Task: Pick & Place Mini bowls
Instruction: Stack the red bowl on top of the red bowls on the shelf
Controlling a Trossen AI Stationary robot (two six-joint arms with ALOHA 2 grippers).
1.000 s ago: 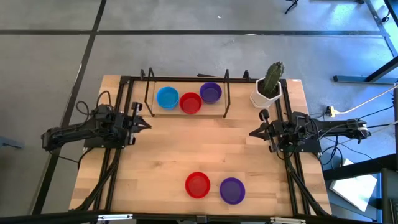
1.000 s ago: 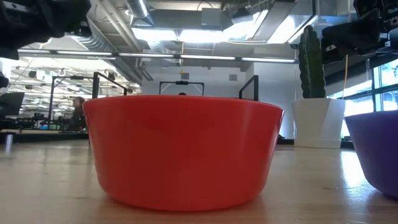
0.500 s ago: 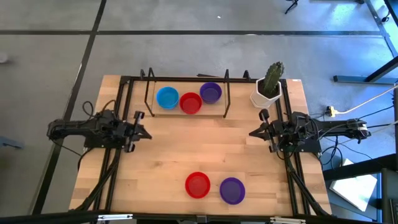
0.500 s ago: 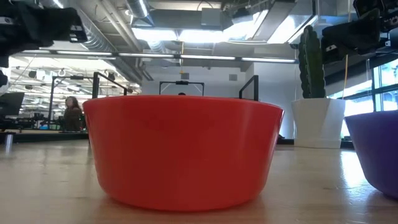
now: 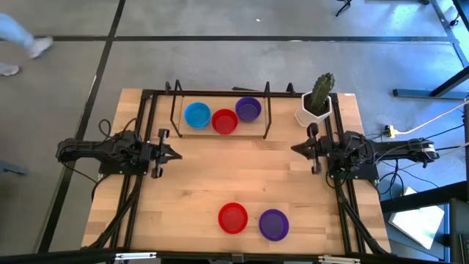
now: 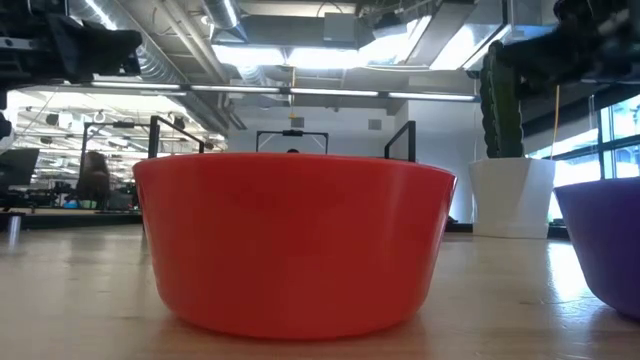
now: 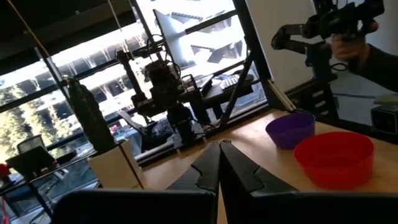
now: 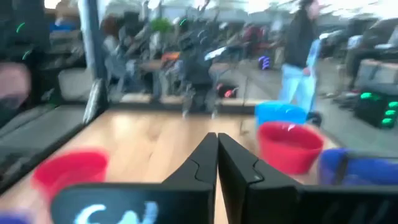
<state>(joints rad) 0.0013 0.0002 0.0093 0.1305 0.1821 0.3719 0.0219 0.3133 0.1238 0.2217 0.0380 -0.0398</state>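
Facing inward: both arms sit at mid-table, grippers pointed at each other across bare wood.
Left gripper point(image 5: 174, 153): at the left side of the table, fingers pressed together, nothing between them.
Right gripper point(image 5: 295, 149): at the right side, just in front of the cactus pot, fingers pressed together, nothing between them.
Back row: blue bowl point(image 5: 197, 115), red bowl point(image 5: 224, 121) and purple bowl point(image 5: 248, 109) stand side by side at the far edge inside the black wire frame point(image 5: 220, 94); the red one touches the blue one.
Front pair: front red bowl point(image 5: 233, 218) and front purple bowl point(image 5: 273, 224) sit near the near edge, just beside each other, both upright and well apart from either gripper.
Cactus pot point(image 5: 314, 112): white, holding a green cactus, at the far right corner of the table point(image 5: 220, 169).
Low view: front red bowl fills the middle, with the front purple bowl's edge at the right.
Floor: a person's legs point(image 5: 18, 40) show at the far left, beyond the table.
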